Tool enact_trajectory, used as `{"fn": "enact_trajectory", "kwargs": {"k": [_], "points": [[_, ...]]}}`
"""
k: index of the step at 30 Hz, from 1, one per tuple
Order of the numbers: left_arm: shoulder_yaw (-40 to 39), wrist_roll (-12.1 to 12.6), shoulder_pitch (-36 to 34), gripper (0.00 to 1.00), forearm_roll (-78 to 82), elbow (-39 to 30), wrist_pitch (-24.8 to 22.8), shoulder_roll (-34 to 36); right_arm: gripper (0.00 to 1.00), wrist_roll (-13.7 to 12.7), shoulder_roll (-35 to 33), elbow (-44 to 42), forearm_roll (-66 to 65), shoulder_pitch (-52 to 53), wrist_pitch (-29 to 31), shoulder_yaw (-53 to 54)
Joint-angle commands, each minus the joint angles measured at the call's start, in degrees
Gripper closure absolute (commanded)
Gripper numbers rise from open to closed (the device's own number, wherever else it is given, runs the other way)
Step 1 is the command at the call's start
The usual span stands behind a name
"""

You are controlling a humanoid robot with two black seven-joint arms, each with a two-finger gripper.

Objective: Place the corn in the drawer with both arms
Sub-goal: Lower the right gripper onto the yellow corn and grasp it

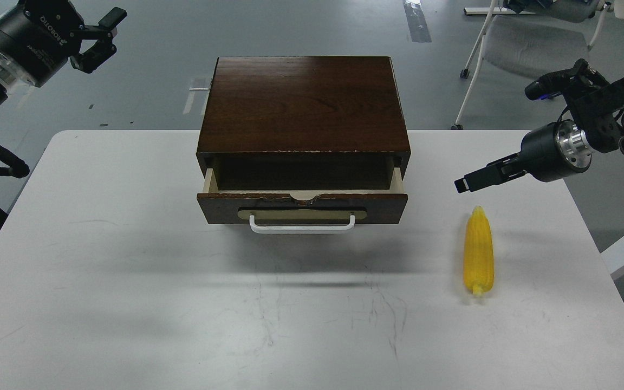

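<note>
Nearest the camera is bare white counter, scuffed w/ faint scratches; nothing sits on the front quarter. Just beyond, on the right side, the corn lies flat on the counter, pointed tip toward the far edge, stub end toward the camera. It's well apart from the drawer, off to that drawer's right.

Step in hand, as I read it: drawer is already pulled partway out, so the opening part looks done and the pick-up of the corn is what's up now. Right gripper hovers above and just behind the corn's tip, not touching it. Its jaws show side-on and dark, so I can't tell whether they're spread or closed. Left gripper hangs high at the far left, well off the counter, jaws spread and holding nothing.

Next move prob. calls for the right arm to drop down over the cob's middle, jaws across its width, then lift and carry it left over the drawer gap.

Drawer interior: pale side walls visible, floor in shadow; looks empty, tho the back part is hidden under the chest top.
</note>
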Motion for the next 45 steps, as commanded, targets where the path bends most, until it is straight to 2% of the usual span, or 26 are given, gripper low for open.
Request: {"fn": "enact_trajectory", "kwargs": {"k": [1,7,11,25,41,45], "points": [[-0.2,0.1,0.0,0.02,0.0,0.0,0.0,-0.2,0.00,0.0,0.8,0.4,0.0,-0.5,0.0,-2.6],[-0.2,0.1,0.1,0.02,0.0,0.0,0.1,-0.4,0.00,0.0,2.6,-0.1,-0.1,-2.1,0.0,-3.6],[-0.2,0.0,0.1,0.02,-0.1,0.1,0.1,-0.3,0.00,-1.0,3.8,-0.1,-0.3,-2.3,0.0,-4.4],[-0.3,0.0,0.0,0.02,-0.2,0.3,0.2,-0.5,0.00,-1.0,10.3,0.2,-3.3,-3.1,0.0,-8.0],[-0.4,0.1,-0.2,0.02,-0.2,0.3,0.1,-0.3,0.00,-1.4,10.0,0.3,-5.0,-3.1,0.0,-8.7],[-0.4,0.1,-0.3,0.02,-0.2,0.3,0.1,-0.3,0.00,-2.2,9.1,1.6,-5.0,-3.0,0.0,-8.8]]}}
